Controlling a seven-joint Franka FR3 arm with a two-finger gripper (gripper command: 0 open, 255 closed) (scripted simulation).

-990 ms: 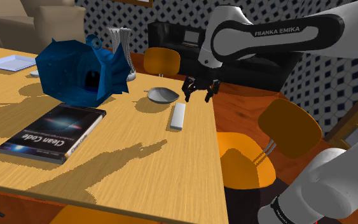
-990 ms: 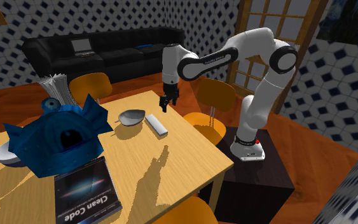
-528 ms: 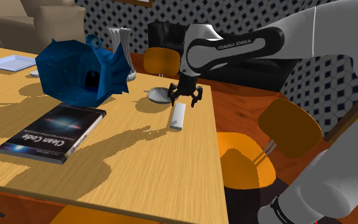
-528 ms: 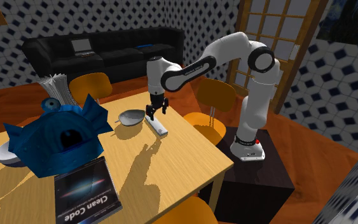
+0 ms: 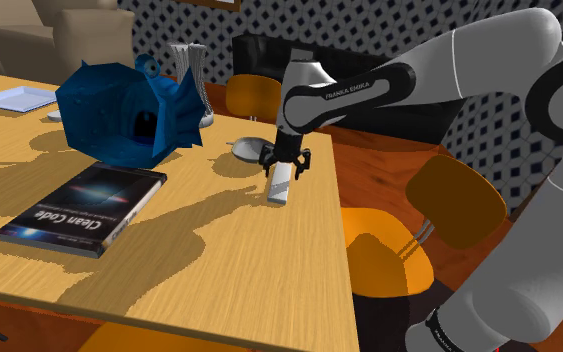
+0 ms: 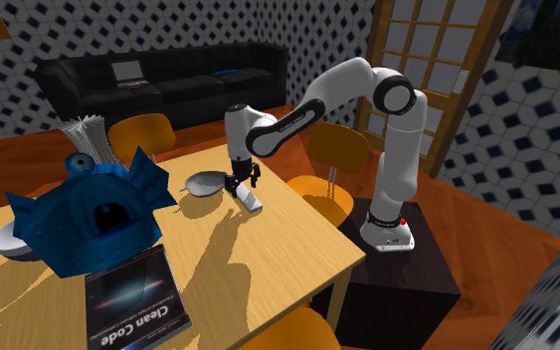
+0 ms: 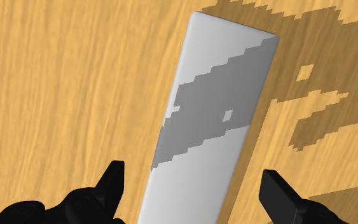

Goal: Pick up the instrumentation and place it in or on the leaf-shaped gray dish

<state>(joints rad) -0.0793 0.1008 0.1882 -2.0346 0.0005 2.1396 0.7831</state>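
Item: flat white bar (image 7: 209,127), your instrumentation. It lies flat on the wooden table (image 5: 219,270), just beside the grey leaf-shaped dish (image 5: 249,149).
Gripper (image 7: 193,181): you see it released, fingers spread to either side of the bar at the end nearer the dish, touching neither edge.
Also on your table: blue fish figure (image 5: 119,105); "Clean Code" book (image 5: 84,207), well apart from the bar.

One white bar (image 5: 278,190), one dish (image 5: 247,149), one fish (image 5: 109,115), one book (image 5: 84,207), three orange chairs (image 5: 456,200).
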